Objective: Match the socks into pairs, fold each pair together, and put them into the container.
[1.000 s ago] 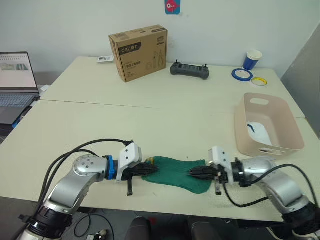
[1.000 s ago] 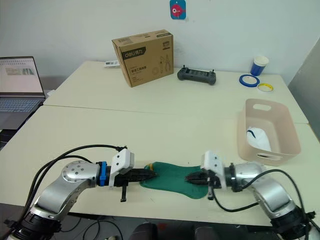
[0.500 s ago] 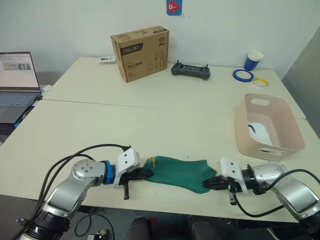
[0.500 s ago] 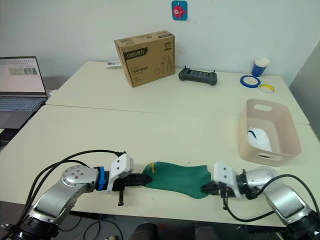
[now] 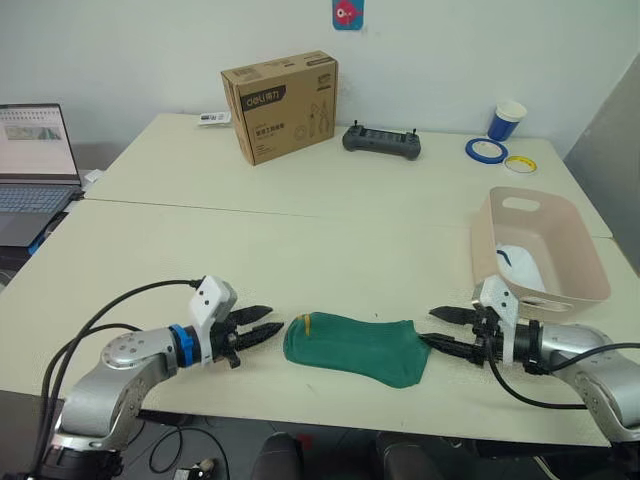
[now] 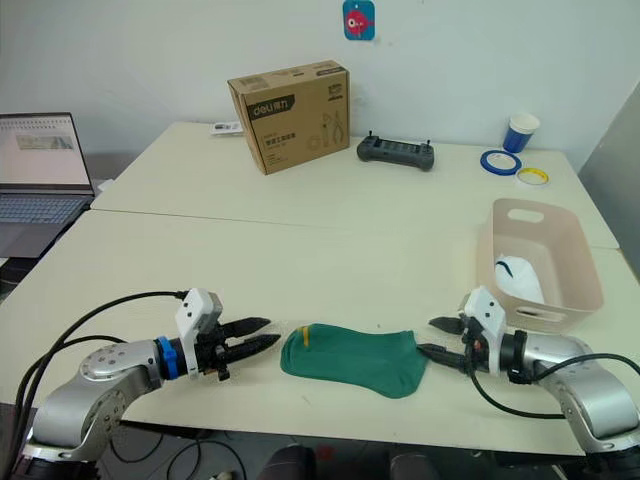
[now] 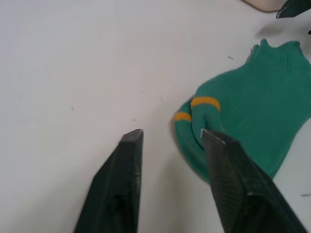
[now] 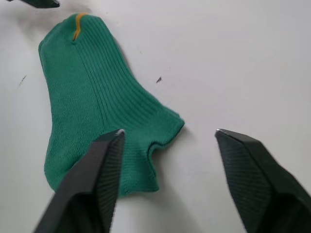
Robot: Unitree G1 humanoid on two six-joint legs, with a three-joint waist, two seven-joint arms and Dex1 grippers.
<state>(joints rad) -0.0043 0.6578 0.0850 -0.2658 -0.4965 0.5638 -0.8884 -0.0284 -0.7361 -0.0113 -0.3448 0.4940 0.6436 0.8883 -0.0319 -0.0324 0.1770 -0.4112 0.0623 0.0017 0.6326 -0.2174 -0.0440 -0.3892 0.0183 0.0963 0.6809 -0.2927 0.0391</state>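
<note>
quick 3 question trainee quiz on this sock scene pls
1. True or false: the left gripper is shut on the green socks.
2. The container stands on which side of the table: A the robot's left, B the robot's right, C dead centre?
3. Fill in: the right gripper has its fingers ____.

Key: 1 false, it is open beside the orange-marked toe end. 2 B. 3 open, at the other end of the socks.
</note>
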